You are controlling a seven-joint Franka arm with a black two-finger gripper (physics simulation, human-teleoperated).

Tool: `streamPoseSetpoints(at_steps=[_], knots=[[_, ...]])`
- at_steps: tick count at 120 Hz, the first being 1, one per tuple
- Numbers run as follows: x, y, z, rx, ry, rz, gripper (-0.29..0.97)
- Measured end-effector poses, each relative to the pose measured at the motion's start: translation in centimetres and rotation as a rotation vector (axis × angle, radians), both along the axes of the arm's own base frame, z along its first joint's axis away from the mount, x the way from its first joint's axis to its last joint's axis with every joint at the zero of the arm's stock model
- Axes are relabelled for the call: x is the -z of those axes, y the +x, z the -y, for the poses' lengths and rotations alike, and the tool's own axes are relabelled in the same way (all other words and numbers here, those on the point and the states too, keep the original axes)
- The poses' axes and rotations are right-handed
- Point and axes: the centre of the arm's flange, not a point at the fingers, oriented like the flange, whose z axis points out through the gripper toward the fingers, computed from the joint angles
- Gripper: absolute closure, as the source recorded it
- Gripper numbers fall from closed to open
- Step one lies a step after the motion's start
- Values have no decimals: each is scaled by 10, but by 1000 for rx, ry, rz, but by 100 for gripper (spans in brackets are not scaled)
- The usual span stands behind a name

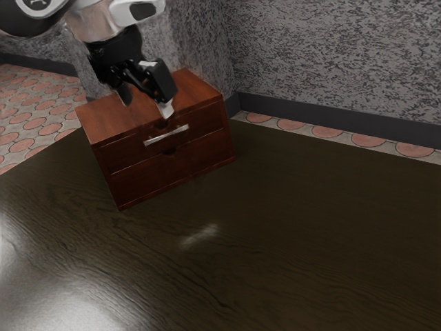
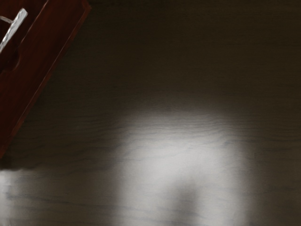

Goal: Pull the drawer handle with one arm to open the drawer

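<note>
A small red-brown wooden cabinet [image 1: 148, 110] with two drawers stands on the dark table. The upper drawer [image 1: 200, 132] carries a silver bar handle [image 1: 166, 135], and its front sits flush with the cabinet. My black gripper [image 1: 146, 101] hangs over the cabinet's top front edge, just above and behind the handle. It is open, and one white-tipped finger [image 1: 166, 108] points down close to the edge. Nothing sits between the fingers. In the wrist view, the handle [image 2: 12, 28] and the cabinet's front [image 2: 37, 66] appear at one corner.
The dark wooden table [image 1: 289, 234] stretches wide in front of the cabinet, with a bright glare patch [image 2: 178, 160] on it. Grey rough walls [image 1: 331, 48] stand behind, and a floor of red tiles [image 1: 34, 103] lies beyond the table.
</note>
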Motion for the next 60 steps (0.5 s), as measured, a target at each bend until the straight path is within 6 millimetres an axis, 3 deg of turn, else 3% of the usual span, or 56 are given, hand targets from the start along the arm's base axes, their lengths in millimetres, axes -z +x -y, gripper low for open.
streamPoseSetpoints(at_steps=[4,9,29,36,51,55,60], knots=[[-39,-14,-2,-15,35,59,0],[-61,-26,0,-26,65,84,0],[-77,-41,51,49,113,76,0],[-66,-31,74,132,130,68,0],[-15,3,116,313,157,-2,0],[7,23,111,341,161,-29,0],[29,47,77,328,158,-58,0]])
